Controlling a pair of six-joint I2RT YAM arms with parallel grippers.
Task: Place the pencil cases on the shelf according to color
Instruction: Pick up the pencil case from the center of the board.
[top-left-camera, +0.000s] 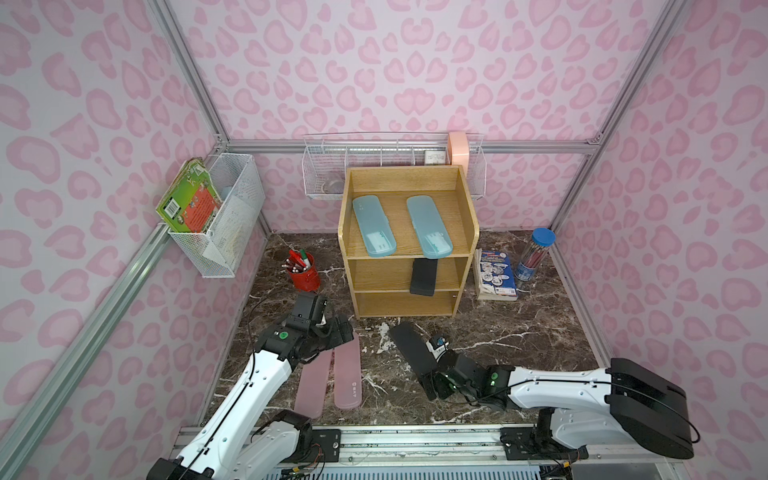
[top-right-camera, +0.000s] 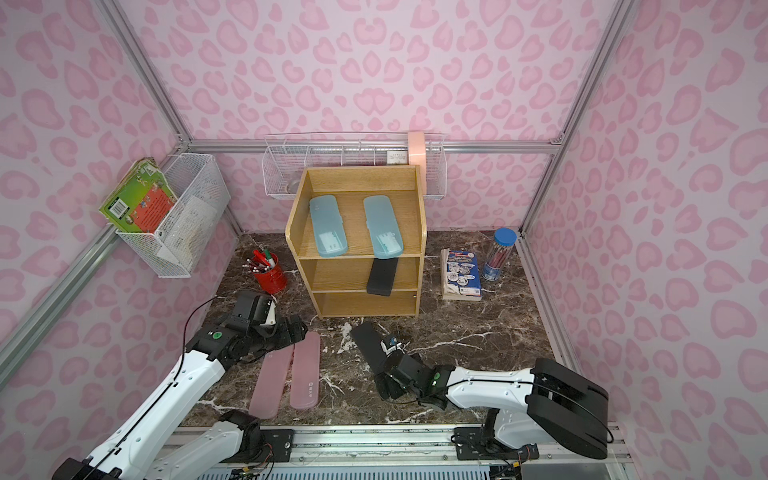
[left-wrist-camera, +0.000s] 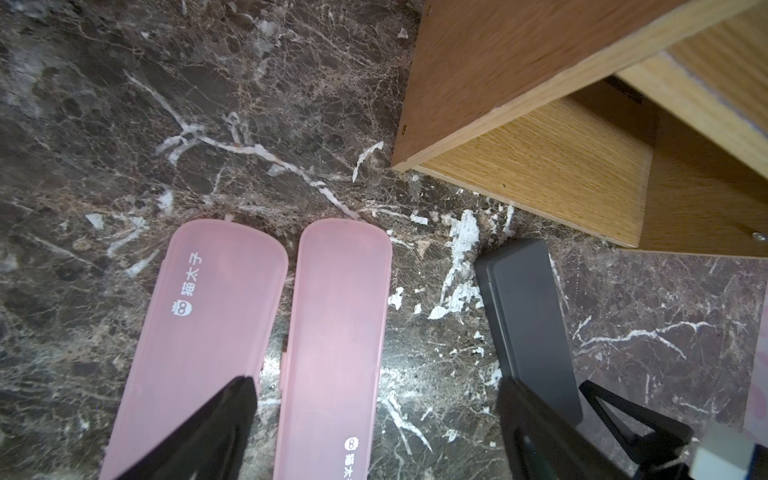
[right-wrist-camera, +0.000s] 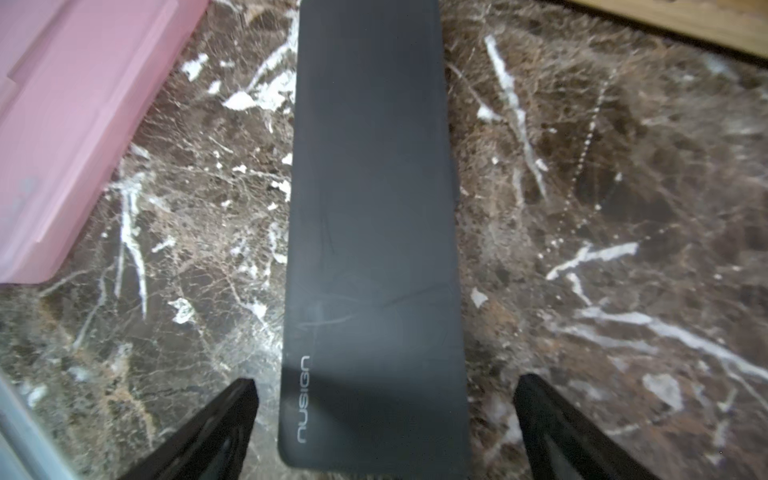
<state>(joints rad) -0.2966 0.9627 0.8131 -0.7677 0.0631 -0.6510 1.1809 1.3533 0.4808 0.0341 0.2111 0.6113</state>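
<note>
The wooden shelf (top-left-camera: 345, 216) (top-right-camera: 293, 232) stands at the back middle of the marble table. Two light-blue pencil cases (top-left-camera: 373, 225) (top-left-camera: 429, 226) lie on its top tier. A black case (top-left-camera: 424, 276) sticks out of the middle tier. In front of the shelf a second black case (top-left-camera: 409, 345) (right-wrist-camera: 370, 208) lies flat, and my right gripper (right-wrist-camera: 384, 382) (top-left-camera: 430, 374) stands open astride its near end, not touching it. Two pink cases (left-wrist-camera: 208, 332) (left-wrist-camera: 332, 332) lie side by side at the left. Above their far ends my left gripper (left-wrist-camera: 374, 384) (top-left-camera: 347, 330) hovers open and empty.
A red pen cup (top-left-camera: 305, 272) stands left of the shelf. Right of it are a stack of books (top-left-camera: 496, 274) and a blue-lidded pencil tube (top-left-camera: 534, 255). White wire baskets hang on the left wall (top-left-camera: 220, 220) and on the back wall (top-left-camera: 324, 166) behind the shelf.
</note>
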